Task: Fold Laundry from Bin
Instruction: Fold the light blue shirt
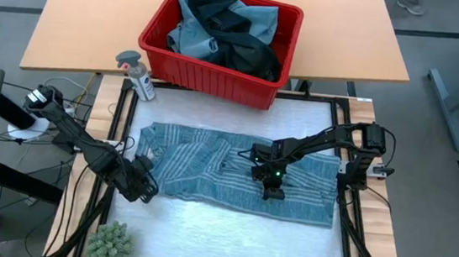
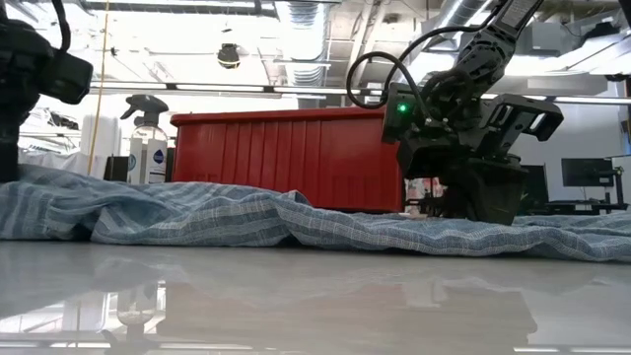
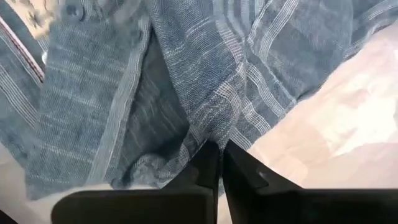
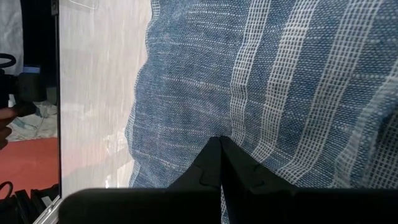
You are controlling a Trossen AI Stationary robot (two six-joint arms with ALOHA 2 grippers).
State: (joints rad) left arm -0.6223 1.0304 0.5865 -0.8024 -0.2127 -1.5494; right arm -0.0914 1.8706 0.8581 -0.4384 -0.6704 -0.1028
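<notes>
A grey-blue striped shirt [image 1: 233,175] lies spread flat across the middle of the white table top. My left gripper [image 1: 144,186] is shut at the shirt's left near corner. My right gripper [image 1: 273,183] is shut, down on the shirt right of its middle; it also shows in the low view [image 2: 473,212]. The red bin [image 1: 221,39] stands on the wooden table beyond, with light blue and dark garments [image 1: 222,27] heaped in it. My left gripper pinches the shirt's left near edge [image 3: 214,134] between its two fingertips, slanting down from the table's left. The cloth puckers toward the tips and the rest lies on the table. My right gripper has its shut fingertips on the striped cloth [image 4: 219,127], slanting down from the table's right. The cloth lies flat on the table there; how many layers it holds is hidden by the fingers.
A spray bottle [image 1: 138,73] stands at the table's far left corner beside the bin. A small green plant [image 1: 110,245] sits at the near left corner. A black frame [image 1: 346,190] borders the white top. Bare table top [image 1: 219,237] lies near of the shirt.
</notes>
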